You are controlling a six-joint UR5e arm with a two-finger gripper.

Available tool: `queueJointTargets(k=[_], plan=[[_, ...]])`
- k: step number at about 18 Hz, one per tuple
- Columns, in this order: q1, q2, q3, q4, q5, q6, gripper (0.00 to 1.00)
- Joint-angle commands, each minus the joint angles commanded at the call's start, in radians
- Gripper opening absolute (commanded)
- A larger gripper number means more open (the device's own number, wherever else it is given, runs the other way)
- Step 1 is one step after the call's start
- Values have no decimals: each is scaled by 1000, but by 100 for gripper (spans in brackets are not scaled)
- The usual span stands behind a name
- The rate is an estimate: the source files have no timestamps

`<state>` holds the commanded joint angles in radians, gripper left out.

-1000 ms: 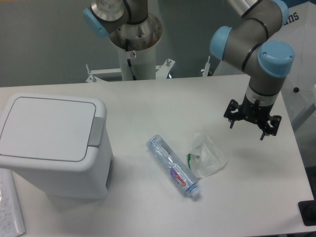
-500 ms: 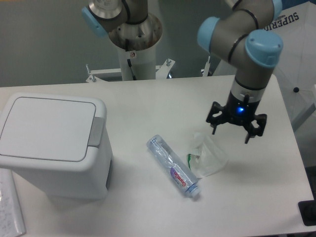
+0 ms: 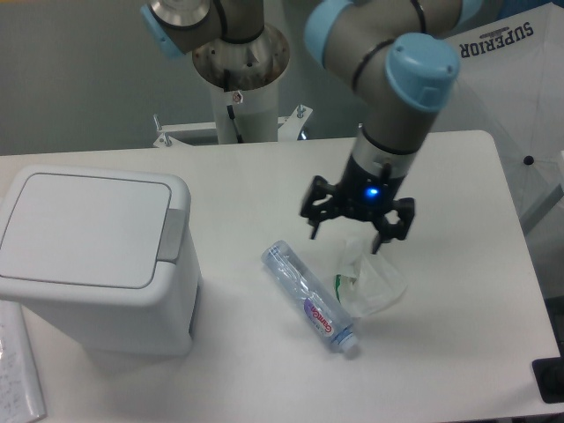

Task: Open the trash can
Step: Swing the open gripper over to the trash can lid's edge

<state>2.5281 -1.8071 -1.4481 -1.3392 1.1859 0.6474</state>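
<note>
The trash can (image 3: 92, 260) is sitting at the left of the frame on the white table (image 3: 256, 185), its flat lid lying closed and the grey push tab facing right along the lid's edge. At the lower left corner, a sheet of paper (image 3: 18, 374) is lying just beside the bin's base. Near the centre, a clear plastic bottle (image 3: 308, 297) is lying on its side, running diagonally from upper left to lower right, with its cap toward the lower right. Just to its right, a crumpled clear plastic wrapper (image 3: 370, 278) is resting on the table, touching or nearly touching the bottle. The gripper (image 3: 357, 231) is hanging above the wrapper's upper edge, pointing down, its two dark fingers spread wide apart and holding nothing; a small blue light is glowing on its body. The arm (image 3: 388, 79) is reaching in from the top of the frame, right of centre, well apart from the trash can. At the upper right, white fabric with dark lettering (image 3: 493, 40) is showing.
</note>
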Motion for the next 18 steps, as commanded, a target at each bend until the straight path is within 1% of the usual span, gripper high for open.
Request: queueJointTargets(k=[2,5,9,14,18], plan=[[-20,18,0,-2,-32,-3,100],[-23,57,-2,-2,-113,-43,100],[-77,77,-2,3,-138,-87,100],[-123,74,-14,17,-135,-103,100],[-126,60,-15,64,-135,-103,100]])
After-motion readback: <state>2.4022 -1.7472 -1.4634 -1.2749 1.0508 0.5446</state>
